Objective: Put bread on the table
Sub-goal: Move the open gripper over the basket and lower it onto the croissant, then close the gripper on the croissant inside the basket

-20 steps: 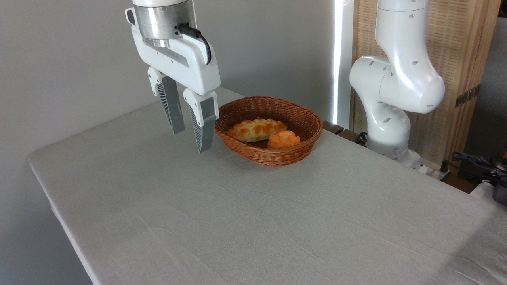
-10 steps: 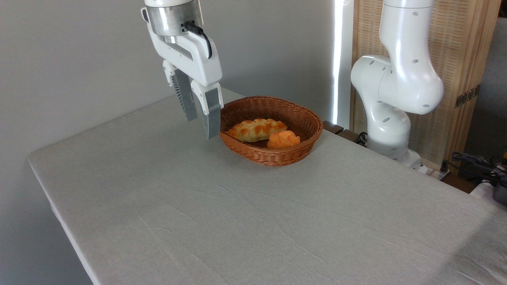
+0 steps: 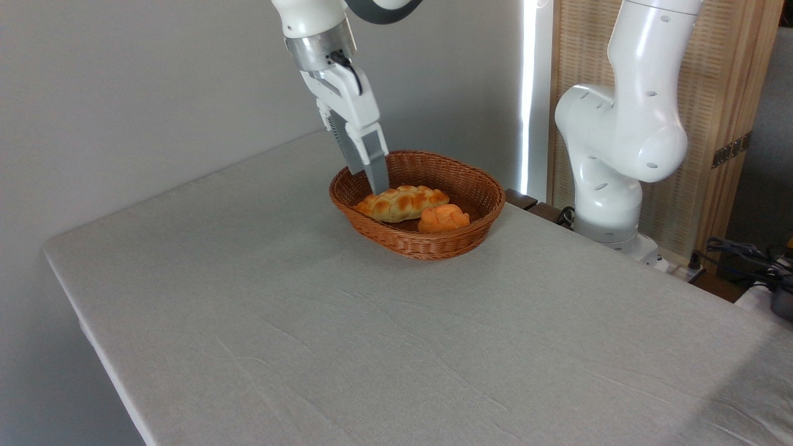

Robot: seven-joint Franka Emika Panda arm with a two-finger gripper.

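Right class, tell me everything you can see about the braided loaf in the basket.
The bread is a long braided loaf, golden-yellow with browned orange knobs. It lies flat inside the brown wicker basket, its right end against the round orange bun. The gripper hangs just above its left half; contact cannot be confirmed.

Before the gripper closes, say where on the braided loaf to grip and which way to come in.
Take the bread across its thick middle, coming from above. It lies lengthwise in the basket, whose walls block a side approach, and the round bun crowds its right end.
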